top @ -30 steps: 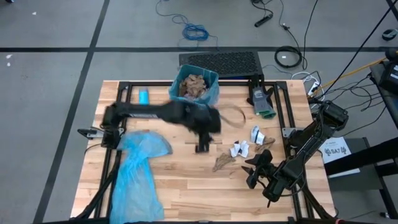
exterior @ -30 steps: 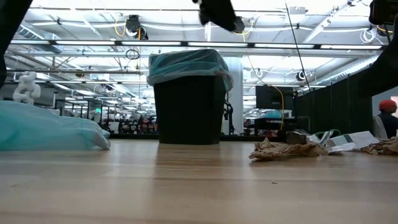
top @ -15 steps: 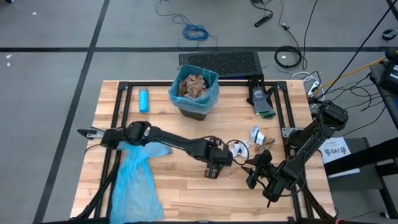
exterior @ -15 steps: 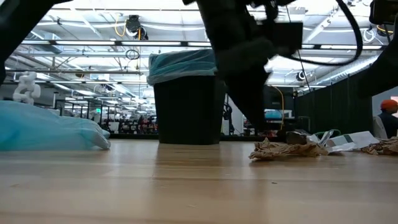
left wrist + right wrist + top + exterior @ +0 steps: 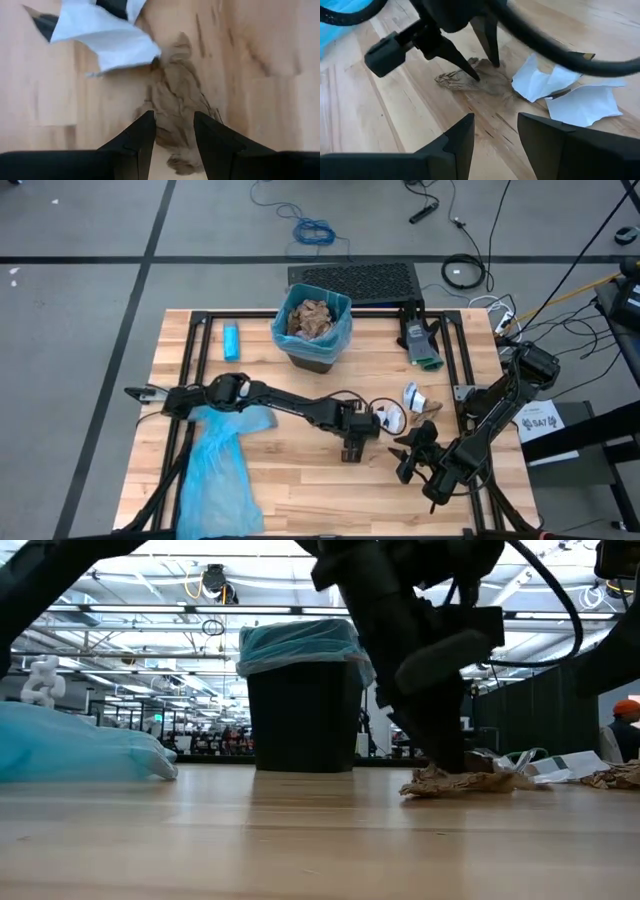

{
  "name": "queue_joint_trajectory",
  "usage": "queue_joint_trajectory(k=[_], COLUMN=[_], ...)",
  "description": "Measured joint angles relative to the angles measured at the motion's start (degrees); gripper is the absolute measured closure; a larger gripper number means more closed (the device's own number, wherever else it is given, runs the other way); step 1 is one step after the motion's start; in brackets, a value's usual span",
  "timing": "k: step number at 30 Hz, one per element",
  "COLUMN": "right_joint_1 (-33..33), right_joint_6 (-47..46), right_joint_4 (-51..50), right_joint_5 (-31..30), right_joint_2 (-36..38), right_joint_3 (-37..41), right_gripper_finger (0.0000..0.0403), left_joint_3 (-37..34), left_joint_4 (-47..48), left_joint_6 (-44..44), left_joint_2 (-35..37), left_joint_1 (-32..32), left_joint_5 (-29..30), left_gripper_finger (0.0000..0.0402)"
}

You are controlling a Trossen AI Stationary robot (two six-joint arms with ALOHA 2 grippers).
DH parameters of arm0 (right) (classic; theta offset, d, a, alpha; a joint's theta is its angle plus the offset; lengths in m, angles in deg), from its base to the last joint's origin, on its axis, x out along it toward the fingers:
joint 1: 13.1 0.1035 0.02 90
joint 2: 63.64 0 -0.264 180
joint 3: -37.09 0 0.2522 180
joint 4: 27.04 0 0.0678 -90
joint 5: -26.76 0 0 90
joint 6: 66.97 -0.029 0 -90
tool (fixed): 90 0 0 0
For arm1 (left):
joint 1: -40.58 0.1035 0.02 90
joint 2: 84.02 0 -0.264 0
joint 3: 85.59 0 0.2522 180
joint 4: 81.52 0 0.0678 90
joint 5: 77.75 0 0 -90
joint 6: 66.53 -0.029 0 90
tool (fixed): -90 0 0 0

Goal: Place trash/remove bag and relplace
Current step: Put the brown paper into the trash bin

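Left claw (image 5: 173, 131) down on worktop (image 5: 290, 480), fingers spread, straddling brown paper wad (image 5: 179, 100) beside white paper scrap (image 5: 107, 35), not yet clenched. Right claw (image 5: 496, 132) hangs nearby, released, empty.

A big open robotics lab: grey floor (image 5: 80, 300) strewn with cables (image 5: 315, 230) at twelve o'clock, ceiling light strips (image 5: 130, 608) running deep, black curtains (image 5: 545, 705) at three o'clock.
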Motion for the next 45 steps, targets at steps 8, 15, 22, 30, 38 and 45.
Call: queue_joint_trajectory(k=[8,15,22,30,38,45], right_joint_1=[0.3,0.3,0.3,0.3,0.2,0.2], right_joint_6=[0.0,0.1,0.1,0.1,0.1,0.1], right_joint_4=[0.3,0.2,0.0,-0.3,-0.9,-1.5], right_joint_5=[0.0,0.1,0.4,0.9,0.9,0.9], right_joint_2=[0.0,0.0,0.0,0.0,0.0,0.0], right_joint_3=[0.0,0.0,0.0,0.0,0.0,0.0], right_gripper_finger=[0.0261,0.0261,0.0261,0.0261,0.0261,0.0261], left_joint_3=[0.2,-0.3,-0.1,0.0,0.0,-0.1], left_joint_4=[-0.7,4.0,10.3,11.6,11.8,13.6], left_joint_6=[2.5,2.1,-1.1,-2.5,-2.0,-1.9], left_joint_2=[-2.3,2.5,15.1,33.2,42.3,40.9], left_joint_1=[0.4,0.2,0.6,7.1,20.3,31.0], left_joint_5=[-3.7,-4.1,-1.2,5.0,5.5,5.0], left_gripper_finger=[0.0299,0.0392,0.0397,0.0397,0.0398,0.0397])
